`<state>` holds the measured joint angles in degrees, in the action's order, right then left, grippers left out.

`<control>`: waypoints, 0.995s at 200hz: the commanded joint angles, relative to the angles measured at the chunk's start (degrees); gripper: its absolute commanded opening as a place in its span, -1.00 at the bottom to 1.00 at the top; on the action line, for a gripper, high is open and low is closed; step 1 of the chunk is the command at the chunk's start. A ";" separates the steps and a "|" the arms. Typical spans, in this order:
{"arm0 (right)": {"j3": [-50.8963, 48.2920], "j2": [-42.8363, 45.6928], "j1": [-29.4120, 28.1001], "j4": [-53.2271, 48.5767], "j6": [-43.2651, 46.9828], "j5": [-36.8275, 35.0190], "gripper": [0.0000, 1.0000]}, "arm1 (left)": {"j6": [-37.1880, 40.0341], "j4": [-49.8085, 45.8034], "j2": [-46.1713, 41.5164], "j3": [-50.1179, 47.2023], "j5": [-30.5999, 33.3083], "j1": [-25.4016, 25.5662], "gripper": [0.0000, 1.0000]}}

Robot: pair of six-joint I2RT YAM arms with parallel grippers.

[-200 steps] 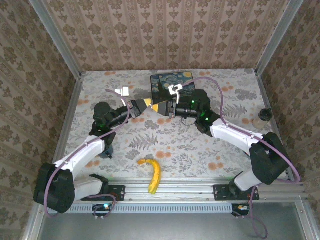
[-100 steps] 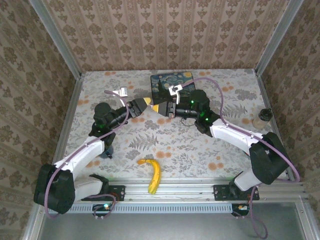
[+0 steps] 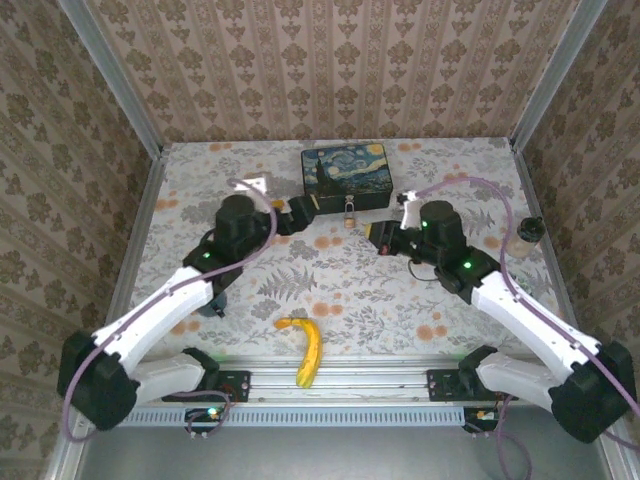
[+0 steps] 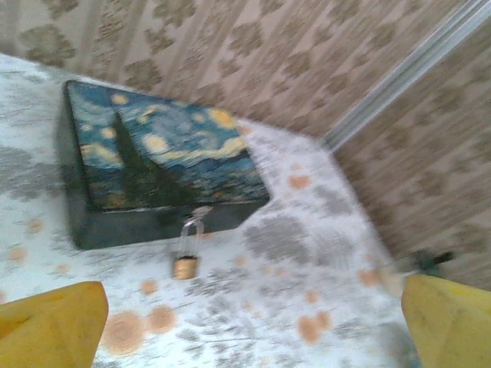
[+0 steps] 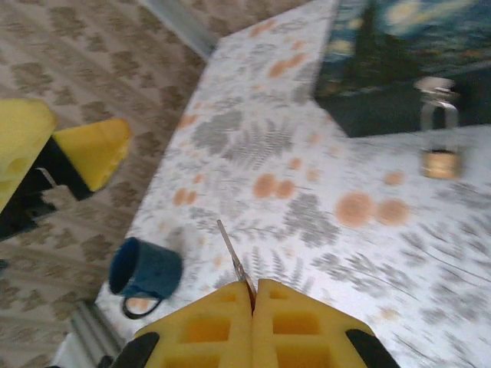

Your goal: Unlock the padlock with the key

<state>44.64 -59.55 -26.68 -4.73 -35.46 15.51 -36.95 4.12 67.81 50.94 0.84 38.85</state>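
With our right gripper (image 5: 255,297) pinched on the thin silvery metal key (image 5: 233,257), we aim ahead-right at the small brass-bodied padlock (image 5: 441,153), while our wide-open left gripper (image 4: 247,326) hovers empty.

2 black-and-white arms (image 3: 160,310) (purple cables (image 3: 470,181))

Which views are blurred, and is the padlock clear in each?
Top view: sharp and evenly lit, but the padlock is tiny at the front of the box. Left wrist view: blurred throughout, padlock soft yet recognisable. Right wrist view: background smeared, padlock soft; the key in the right gripper is clearer.
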 commanded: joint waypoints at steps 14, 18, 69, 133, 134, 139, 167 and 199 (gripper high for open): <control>-4.27 4.26 5.11 -8.10 1.91 -1.62 -1.00 | 6.03 -12.58 13.87 9.52 18.62 5.80 0.97; -4.77 4.61 5.49 -8.11 1.89 -1.62 -1.00 | 5.79 -12.71 15.74 10.46 18.67 6.07 0.96; -8.50 8.53 8.70 -11.04 2.71 -4.94 -1.00 | 5.94 -13.57 35.73 23.64 17.15 7.42 0.80; -11.06 13.36 9.85 -12.27 3.38 -7.73 -1.00 | 6.71 -21.11 52.25 37.93 19.12 7.98 0.58; -11.11 13.38 9.92 -12.25 3.38 -7.75 -1.00 | 6.71 -21.23 52.43 38.14 19.20 7.99 0.58; -11.16 13.29 9.89 -12.17 3.38 -7.77 -1.00 | 6.56 -21.70 53.13 38.90 19.33 7.95 0.53; -11.68 12.72 9.91 -11.39 3.56 -7.62 -1.00 | 6.87 -22.95 56.26 41.88 19.78 7.91 0.35; -11.83 11.62 9.94 -10.53 3.82 -7.77 -1.00 | 7.40 -21.77 58.26 43.13 18.73 7.42 0.20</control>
<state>33.85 -47.31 -17.04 -15.64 -32.88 9.19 -30.76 -16.58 125.03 92.05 19.16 46.50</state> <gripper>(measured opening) 0.062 0.618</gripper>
